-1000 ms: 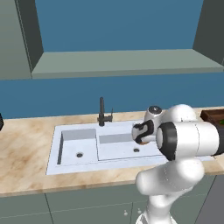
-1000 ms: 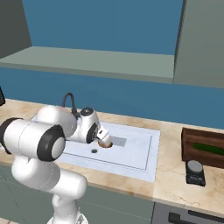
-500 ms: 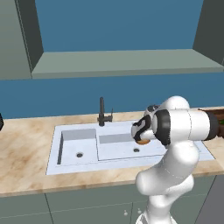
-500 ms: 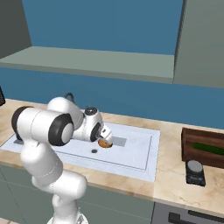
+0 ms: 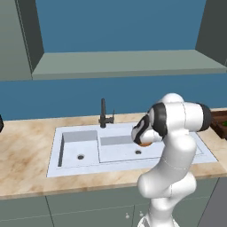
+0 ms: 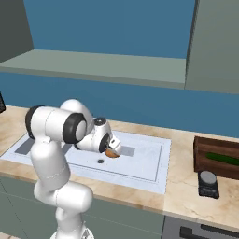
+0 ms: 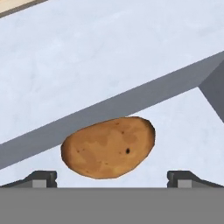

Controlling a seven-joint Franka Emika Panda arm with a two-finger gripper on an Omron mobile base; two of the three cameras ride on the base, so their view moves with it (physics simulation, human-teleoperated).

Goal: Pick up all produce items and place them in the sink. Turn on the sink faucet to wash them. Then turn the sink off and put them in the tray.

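Observation:
The brown potato (image 7: 108,152) sits between my gripper's (image 7: 112,177) two fingertips (image 7: 43,177), with a gap on each side, so the gripper is open. It is low in the larger basin of the pale sink (image 5: 119,155), close to a basin wall. Whether it rests on the floor I cannot tell. The base views show the potato (image 5: 144,142) (image 6: 111,153) just under the gripper (image 5: 141,136) (image 6: 113,147). The dark green cucumber (image 6: 223,159) lies in the brown tray (image 6: 209,144) on the counter to the right. The black sink faucet (image 5: 103,114) stands behind the sink, and I see no water.
A small black scale (image 6: 207,183) sits on the counter in front of the tray. The dark drain (image 5: 138,152) lies just below the hand. A shelf ledge (image 5: 124,64) runs across the blue back wall. The beige counter (image 5: 26,150) surrounds the sink (image 6: 149,163).
The arm's elbow has swung up and back from the cameras. The hand stays low over the larger basin by the potato, jaws open throughout.

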